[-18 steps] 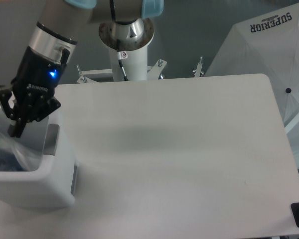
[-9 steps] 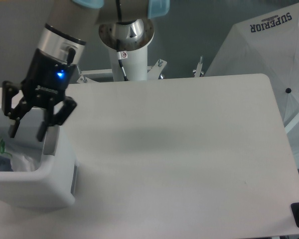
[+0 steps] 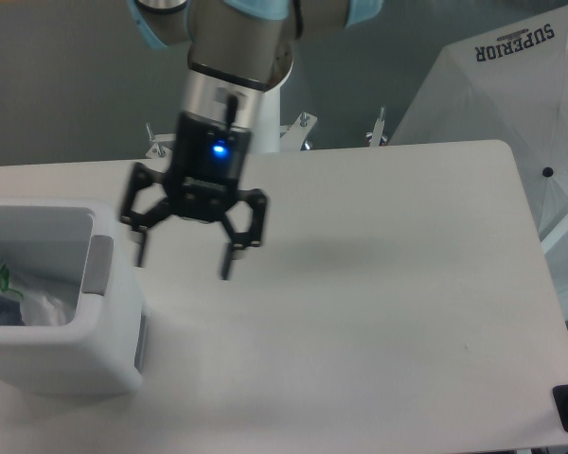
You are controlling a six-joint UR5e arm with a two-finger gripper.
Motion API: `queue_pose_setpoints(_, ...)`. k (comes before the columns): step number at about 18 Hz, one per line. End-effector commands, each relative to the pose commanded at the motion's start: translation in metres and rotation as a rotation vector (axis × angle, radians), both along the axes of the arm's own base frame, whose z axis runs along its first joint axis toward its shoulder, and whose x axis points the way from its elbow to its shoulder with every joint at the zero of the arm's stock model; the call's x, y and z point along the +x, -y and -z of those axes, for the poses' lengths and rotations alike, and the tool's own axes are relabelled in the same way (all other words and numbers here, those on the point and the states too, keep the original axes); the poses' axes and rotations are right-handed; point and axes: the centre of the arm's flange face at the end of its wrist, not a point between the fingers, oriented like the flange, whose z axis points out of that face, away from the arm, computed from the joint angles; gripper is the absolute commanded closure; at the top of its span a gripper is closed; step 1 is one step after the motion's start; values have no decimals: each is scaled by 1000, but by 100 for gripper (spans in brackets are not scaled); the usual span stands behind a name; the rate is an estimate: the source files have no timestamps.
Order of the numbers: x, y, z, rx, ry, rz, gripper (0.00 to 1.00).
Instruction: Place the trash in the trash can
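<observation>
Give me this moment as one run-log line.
gripper: open, empty, above table, right of trash can | plastic bag: inside can | bottle: not clearly visible | loose trash on table: none seen

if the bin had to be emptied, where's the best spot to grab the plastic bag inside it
Probably the crumpled top of the plastic bag, coming straight down through the open top of the bin. The bin's walls block any approach from the side, and the bunched folds give the open gripper something to pinch.
</observation>
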Motion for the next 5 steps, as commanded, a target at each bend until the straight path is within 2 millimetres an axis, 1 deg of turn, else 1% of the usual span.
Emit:
queue_pose_setpoints(1, -1, 4, -3, -39, -71, 29, 0)
queue_pose_setpoints(3, -5, 13, 0, -156, -209, 102, 0)
queue_pose_setpoints(5, -4, 15, 6, -226, -269, 157, 0)
